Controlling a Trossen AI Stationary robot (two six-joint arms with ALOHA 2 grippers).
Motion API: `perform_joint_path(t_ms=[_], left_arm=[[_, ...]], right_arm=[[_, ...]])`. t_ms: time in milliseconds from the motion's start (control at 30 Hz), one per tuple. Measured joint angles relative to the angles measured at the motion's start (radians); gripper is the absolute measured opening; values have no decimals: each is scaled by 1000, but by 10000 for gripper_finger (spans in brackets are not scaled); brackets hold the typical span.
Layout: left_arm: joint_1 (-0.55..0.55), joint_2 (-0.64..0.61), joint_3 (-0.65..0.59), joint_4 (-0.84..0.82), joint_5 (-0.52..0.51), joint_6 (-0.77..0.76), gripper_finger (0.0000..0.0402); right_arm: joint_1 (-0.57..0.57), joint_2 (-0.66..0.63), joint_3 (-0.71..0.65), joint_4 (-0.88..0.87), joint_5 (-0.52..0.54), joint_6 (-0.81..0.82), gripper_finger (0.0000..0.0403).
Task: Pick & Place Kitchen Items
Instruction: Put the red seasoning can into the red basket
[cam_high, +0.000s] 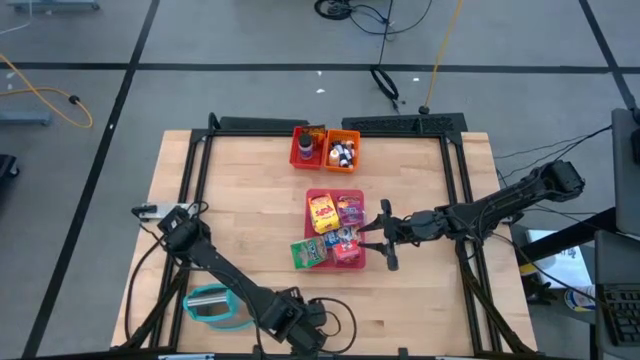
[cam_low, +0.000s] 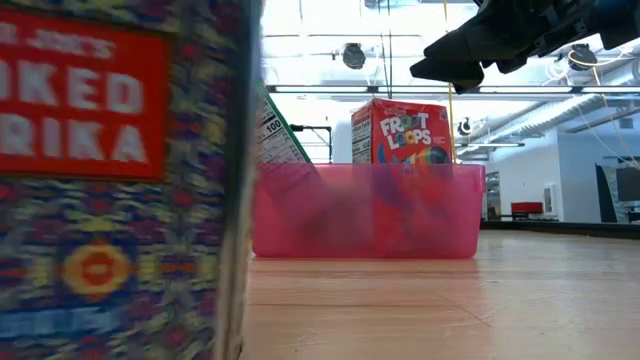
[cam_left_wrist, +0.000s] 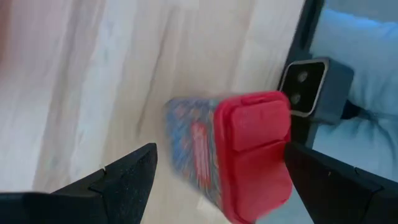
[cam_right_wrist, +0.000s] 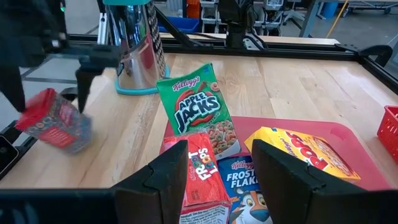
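Observation:
A smoked paprika tin (cam_left_wrist: 249, 149) with a red lid stands by the table's near edge, filling the low view's left (cam_low: 100, 180) and looking tilted in the right wrist view (cam_right_wrist: 55, 124). My left gripper (cam_left_wrist: 221, 152) is open, one finger on each side of it (cam_high: 295, 320). My right gripper (cam_right_wrist: 217, 168) is open and hovers above the pink-red tray's (cam_high: 310, 195) right side (cam_high: 378, 237). Beneath it are an upright Froot Loops box (cam_right_wrist: 200, 174) and a Frosted Flakes box (cam_right_wrist: 239, 186). A green Apple Jacks box (cam_right_wrist: 196, 112) leans on the tray's near-left corner. My left gripper comes at the paprika tin from above, its fingers (cam_left_wrist: 134, 171) apart on either side of the red lid (cam_left_wrist: 255, 124). One finger lies close to the lid's edge; I cannot tell whether it touches.
A yellow Pops packet (cam_high: 322, 213) and a pink box (cam_high: 350, 210) also lie in the tray. Red (cam_high: 307, 147) and orange (cam_high: 343, 150) bins sit at the far edge, the orange one holding small bottles. A metal grater (cam_high: 212, 305) stands near the left arm. The low camera (cam_left_wrist: 311, 87) is beside the tin.

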Motion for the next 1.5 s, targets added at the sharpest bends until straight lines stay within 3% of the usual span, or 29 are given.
perform_joint_path(t_ms=[333,867,1267,1500], left_arm=[[-2,1,-110,128,-2,49,351],[0,3,-111,169,13,117,351],[-13,6,-112,172,-86,152,351],[-20,9,-113,64,-200,132,351]], right_arm=[[0,0,0,-3,0,0,171],[0,0,0,-11,0,0,171],[0,0,0,-17,0,0,171],[0,0,0,-17,0,0,171]])
